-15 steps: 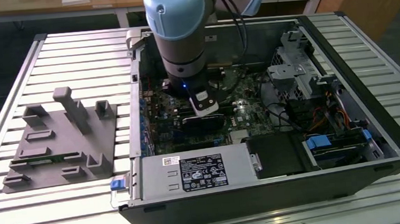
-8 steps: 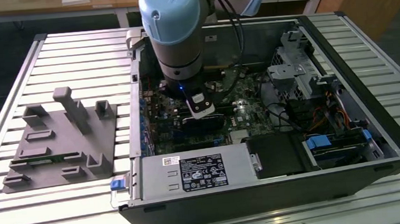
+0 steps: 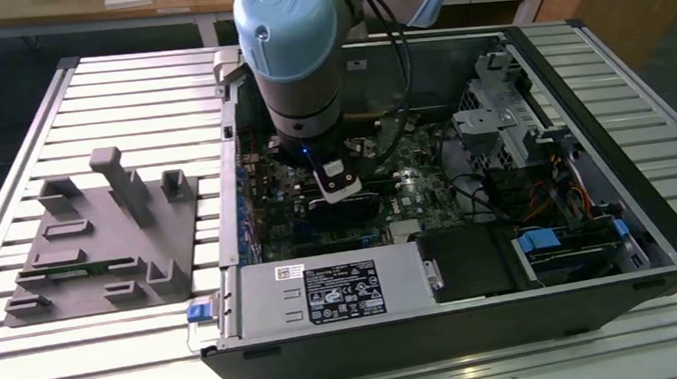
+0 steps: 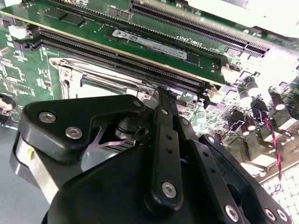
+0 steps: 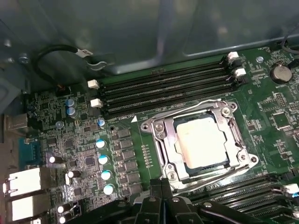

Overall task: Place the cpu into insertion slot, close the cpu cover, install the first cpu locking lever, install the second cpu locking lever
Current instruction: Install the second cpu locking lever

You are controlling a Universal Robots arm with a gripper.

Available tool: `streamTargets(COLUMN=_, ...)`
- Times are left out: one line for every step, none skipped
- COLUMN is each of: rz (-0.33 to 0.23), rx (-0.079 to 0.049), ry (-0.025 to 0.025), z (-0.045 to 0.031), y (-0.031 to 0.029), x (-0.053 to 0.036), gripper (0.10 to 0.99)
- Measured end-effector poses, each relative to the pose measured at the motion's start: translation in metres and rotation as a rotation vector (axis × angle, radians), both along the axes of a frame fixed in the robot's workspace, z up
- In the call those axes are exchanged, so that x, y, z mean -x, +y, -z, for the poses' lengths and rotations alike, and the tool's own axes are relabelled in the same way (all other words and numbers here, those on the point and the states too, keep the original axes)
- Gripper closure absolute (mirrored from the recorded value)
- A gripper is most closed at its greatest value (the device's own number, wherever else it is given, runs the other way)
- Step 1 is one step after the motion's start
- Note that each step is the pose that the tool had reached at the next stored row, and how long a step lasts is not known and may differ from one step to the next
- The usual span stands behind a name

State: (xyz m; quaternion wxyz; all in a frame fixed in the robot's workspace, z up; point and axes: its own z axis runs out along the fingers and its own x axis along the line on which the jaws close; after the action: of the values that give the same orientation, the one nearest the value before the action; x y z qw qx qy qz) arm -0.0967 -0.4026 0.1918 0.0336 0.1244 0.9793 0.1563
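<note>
The cpu [image 5: 201, 140] lies flat in the insertion slot [image 5: 148, 126] on the green board, pale face up. The cpu cover [image 5: 163, 140] is down over it, framing the chip through its window. One thin wire lever [image 5: 187, 112] lies along the socket side facing the memory slots, another [image 5: 219, 179] along the opposite side. My gripper [image 5: 161, 186] is shut with nothing seen between its fingers, its tips just off the socket's edge. In the second wrist view the gripper [image 4: 159, 93] hovers by the cover's [image 4: 93, 77] corner. The exterior view has the gripper [image 3: 341, 189] low inside the open computer case.
Long black memory slots [image 5: 168, 88] run beside the socket, and one holds a module [image 4: 154, 42]. Capacitors [image 5: 105, 158] stand close by. In the case, a power supply [image 3: 334, 293] and drive cage [image 3: 501, 124] flank the board. A grey fixture [image 3: 103, 233] sits at the exterior view's left.
</note>
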Motion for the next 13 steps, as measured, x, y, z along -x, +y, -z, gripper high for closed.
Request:
streamTargets(rz=0.0, rx=-0.003, ry=-0.0001, z=0.0005, y=0.0001, x=0.0001, gripper=0.973)
streamTargets(rz=0.0, rx=-0.006, ry=-0.0001, z=0.001, y=0.0002, x=0.0002, gripper=0.973)
streamTargets(rz=0.0, rx=-0.009, ry=-0.0003, z=0.0015, y=0.0003, x=0.0003, gripper=0.973)
streamTargets(rz=0.0, rx=-0.014, ry=-0.0017, z=0.0027, y=0.0008, x=0.0002, gripper=0.973)
streamTargets(rz=0.0, rx=-0.015, ry=-0.001, z=0.0028, y=0.0008, x=0.0004, gripper=0.973)
streamTargets(rz=0.0, rx=-0.015, ry=-0.0009, z=0.0028, y=0.0007, x=0.0004, gripper=0.973)
streamTargets(rz=0.0, rx=-0.015, ry=-0.0004, z=0.0026, y=0.0005, x=0.0006, gripper=0.973)
streamTargets(rz=0.0, rx=-0.015, ry=-0.0003, z=0.0026, y=0.0005, x=0.0006, gripper=0.973)
streamTargets(rz=0.0, rx=-0.015, ry=-0.0003, z=0.0026, y=0.0005, x=0.0006, gripper=0.973)
streamTargets(rz=0.0, rx=-0.015, ry=-0.0004, z=0.0023, y=0.0005, x=0.0005, gripper=0.973)
streamTargets(rz=0.0, rx=-0.015, ry=-0.0003, z=0.0012, y=0.0004, x=0.0006, gripper=0.973)
streamTargets(rz=0.0, rx=-0.015, ry=-0.0003, z=-0.0006, y=0.0005, x=0.0006, gripper=0.973)
streamTargets(rz=0.0, rx=-0.015, ry=-0.0003, z=-0.0032, y=0.0005, x=0.0006, gripper=0.973)
